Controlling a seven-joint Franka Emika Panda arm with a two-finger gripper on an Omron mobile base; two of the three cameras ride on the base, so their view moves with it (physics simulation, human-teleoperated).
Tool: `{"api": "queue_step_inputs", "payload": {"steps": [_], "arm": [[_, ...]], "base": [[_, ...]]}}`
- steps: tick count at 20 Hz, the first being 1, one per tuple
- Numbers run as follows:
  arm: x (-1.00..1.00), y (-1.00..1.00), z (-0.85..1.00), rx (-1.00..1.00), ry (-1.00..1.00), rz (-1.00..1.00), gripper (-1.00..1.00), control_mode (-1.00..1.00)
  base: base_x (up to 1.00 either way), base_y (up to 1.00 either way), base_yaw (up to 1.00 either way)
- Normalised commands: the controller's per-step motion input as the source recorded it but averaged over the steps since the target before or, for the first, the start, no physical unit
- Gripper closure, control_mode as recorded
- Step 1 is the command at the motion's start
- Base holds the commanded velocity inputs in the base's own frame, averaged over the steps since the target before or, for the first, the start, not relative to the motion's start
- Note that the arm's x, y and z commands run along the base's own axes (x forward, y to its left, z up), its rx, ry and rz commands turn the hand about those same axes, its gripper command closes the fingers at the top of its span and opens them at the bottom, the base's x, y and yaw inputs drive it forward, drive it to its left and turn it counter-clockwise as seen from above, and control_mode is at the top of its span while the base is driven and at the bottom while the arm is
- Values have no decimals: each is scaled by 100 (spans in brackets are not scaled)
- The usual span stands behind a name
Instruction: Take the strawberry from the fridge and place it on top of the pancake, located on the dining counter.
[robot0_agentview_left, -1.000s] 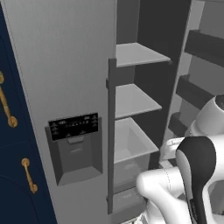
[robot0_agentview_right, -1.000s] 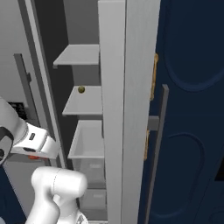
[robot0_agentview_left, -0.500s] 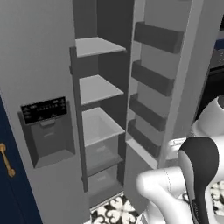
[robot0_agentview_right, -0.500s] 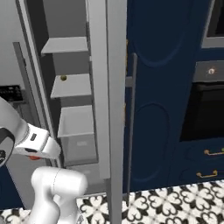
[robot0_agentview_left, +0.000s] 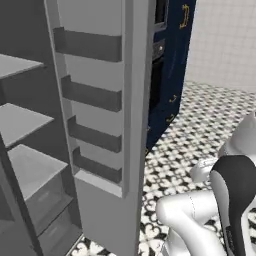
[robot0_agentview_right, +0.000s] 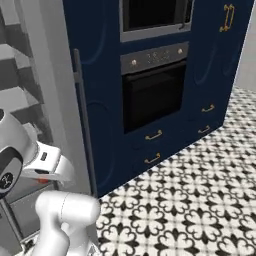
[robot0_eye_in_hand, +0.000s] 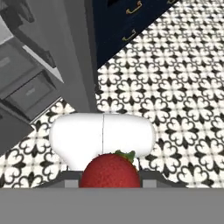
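- Small red strawberry with a green leafy cap sits at the bottom centre of the hand view, pinched in the two-finger gripper; the jaws are closed onto the fruit, their tips mostly covered by it.
- In the right base view a small red spot shows under the white hand at lower left; too small to say more about it.
- Below the strawberry in the hand view: black-and-white patterned tile floor.
- Tall grey fridge stands open in the left base view, grey inner shelves and lower drawers visible at left.
- Open grey fridge door stands edge-on at centre of the left base view, four grey door bins stacked on its inner face.
- Navy cabinet wall with gold handles stands just beside the fridge door in the right base view.
- Black built-in oven with a steel control strip is set into that cabinet wall, a second dark appliance window above it.
- Strawberry is outside the fridge, held over the floor.
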Motion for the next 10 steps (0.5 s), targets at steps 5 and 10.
{"api": "queue_step_inputs", "payload": {"steps": [5, 10], "arm": [[0, 0, 0, 0, 0, 0, 100, 100], [0, 0, 0, 0, 0, 0, 100, 100]], "base": [[0, -67, -79], [2, -100, -69]]}}
